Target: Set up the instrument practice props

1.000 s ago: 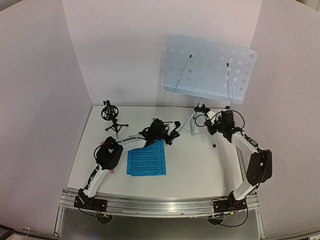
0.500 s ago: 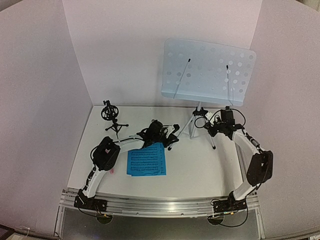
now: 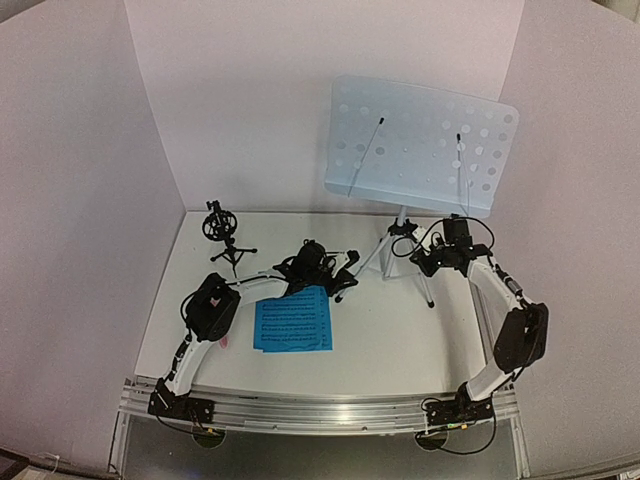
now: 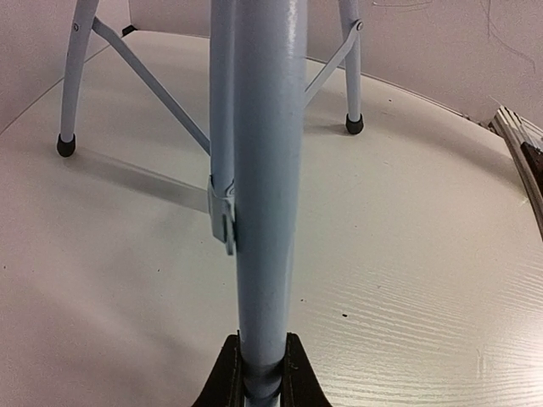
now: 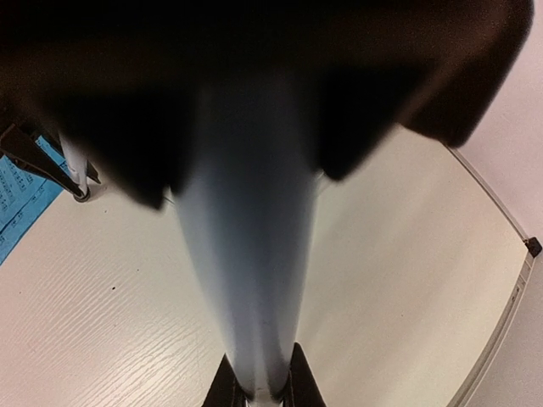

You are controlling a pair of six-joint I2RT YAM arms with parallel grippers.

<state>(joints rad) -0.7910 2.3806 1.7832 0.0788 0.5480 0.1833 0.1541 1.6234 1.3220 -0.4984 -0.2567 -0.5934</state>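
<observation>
The pale blue perforated music stand [image 3: 420,145] stands at the back right on its silver tripod [image 3: 398,238]. My left gripper [image 3: 346,282] is shut on the end of one tripod leg [image 4: 259,212], which fills the gap between its fingers [image 4: 227,381]. My right gripper [image 3: 420,253] is shut on another tube of the tripod [image 5: 250,254]. A blue sheet-music page [image 3: 292,320] lies flat near the front left. The small black tripod mic holder [image 3: 222,232] stands at the back left. A speck of pink [image 3: 222,343] shows by the left arm's elbow; the rest of the microphone is hidden.
White walls close in the table [image 3: 400,340] at the back and on both sides. A metal rail [image 3: 320,410] runs along the near edge. Two other tripod feet [image 4: 65,146] rest on the table beyond my left gripper.
The stand's desk has shifted a little to the right and tilted, and the tripod moved with it. Both grippers stay shut on the tripod.
</observation>
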